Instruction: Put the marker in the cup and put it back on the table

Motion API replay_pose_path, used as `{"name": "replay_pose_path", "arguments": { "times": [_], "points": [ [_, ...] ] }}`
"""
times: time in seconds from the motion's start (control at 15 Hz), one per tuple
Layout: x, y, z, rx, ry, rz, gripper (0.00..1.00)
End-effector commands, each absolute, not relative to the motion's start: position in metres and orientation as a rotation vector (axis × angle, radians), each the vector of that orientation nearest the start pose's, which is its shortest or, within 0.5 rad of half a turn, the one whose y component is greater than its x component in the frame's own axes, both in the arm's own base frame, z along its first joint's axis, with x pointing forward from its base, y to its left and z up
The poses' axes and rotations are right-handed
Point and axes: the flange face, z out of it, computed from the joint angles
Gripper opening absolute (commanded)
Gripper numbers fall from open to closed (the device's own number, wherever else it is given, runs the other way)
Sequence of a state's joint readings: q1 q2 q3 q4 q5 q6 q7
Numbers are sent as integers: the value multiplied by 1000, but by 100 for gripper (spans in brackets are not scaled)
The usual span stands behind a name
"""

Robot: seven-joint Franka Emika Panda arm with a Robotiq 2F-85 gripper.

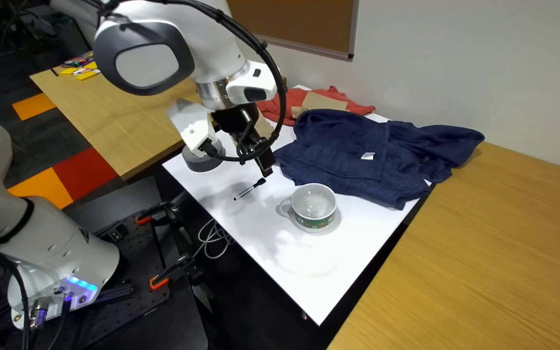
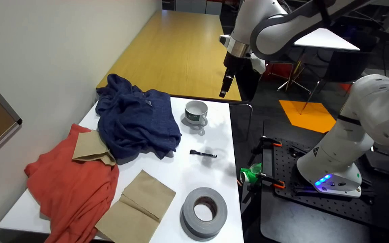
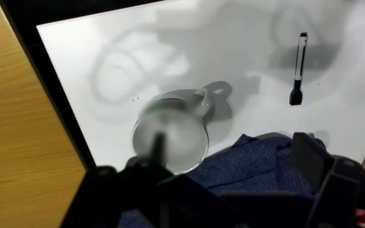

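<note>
In an exterior view: I look slantwise down from the end by the light-brown wooden tabletop (image 1: 494,243). In an exterior view: I face back toward it, round grey tape roll (image 2: 204,228) in foreground. Shared by both: flat white rectangular table (image 2: 194,173). Wrist view: closest, aimed steeply down at the low white handled cup (image 3: 182,136) and thin black-and-white marker (image 3: 300,63).

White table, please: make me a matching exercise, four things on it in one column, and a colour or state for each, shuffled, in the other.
Things:
1. marker
2. cup
3. tape roll
4. dark blue cloth

Descriptions:
A. grey ring, lying flat
B. rumpled in folds
C. white inside, standing upright
D. thin, black and white

Pairs: 1-D, 2-C, 3-A, 4-B
</note>
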State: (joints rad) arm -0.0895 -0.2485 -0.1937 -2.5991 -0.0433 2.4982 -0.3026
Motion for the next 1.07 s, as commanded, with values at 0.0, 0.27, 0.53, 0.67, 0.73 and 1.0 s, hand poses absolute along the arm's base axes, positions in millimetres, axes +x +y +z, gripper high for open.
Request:
{"name": "replay_pose_path", "arguments": {
  "times": [0.0, 0.27, 0.53, 0.67, 0.73, 1.0],
  "points": [
    [431, -98, 328, -3197, -139, -166, 100],
    [430, -61, 303, -3202, -251, -88, 100],
    [432, -27, 284, -3170, -320, -30, 100],
    [433, -11, 275, -3163, -326, -21, 100],
    [434, -3, 269, -3163, -327, -24, 100],
    [435, 23, 257, -3161, -339, -13, 100]
  ]
}}
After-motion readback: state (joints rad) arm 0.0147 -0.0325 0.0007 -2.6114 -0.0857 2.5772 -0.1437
